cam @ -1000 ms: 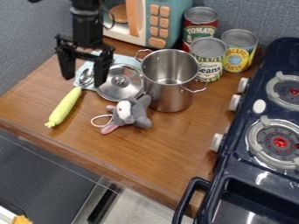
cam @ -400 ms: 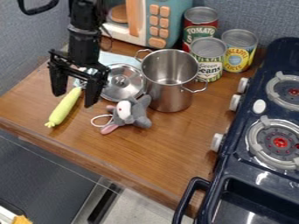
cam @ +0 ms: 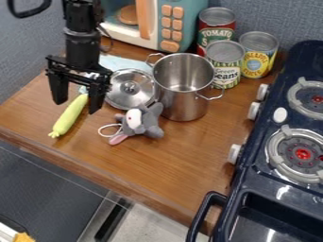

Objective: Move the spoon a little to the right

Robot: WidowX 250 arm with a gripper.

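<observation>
The claw (cam: pixel 76 107) hangs straight down, fingers spread, over the yellow-green-handled spoon (cam: pixel 68 117).

Between the spoon (cam: pixel 68 117) and the plush mouse (cam: pixel 145 124), a strip of bare surface (cam: pixel 91 127) leaves a way through, narrowed by the mouse's string loop (cam: pixel 101 133). Behind the mouse, the lid (cam: pixel 130 97) and tall pot (cam: pixel 183 101) block the way right. 3 cans (cam: pixel 257 56) and a toy microwave (cam: pixel 183 26) wall the back. Nearer the front edge, open room runs right to the stove (cam: pixel 252 175), where 3 side knobs (cam: pixel 234 153) jut out.
</observation>
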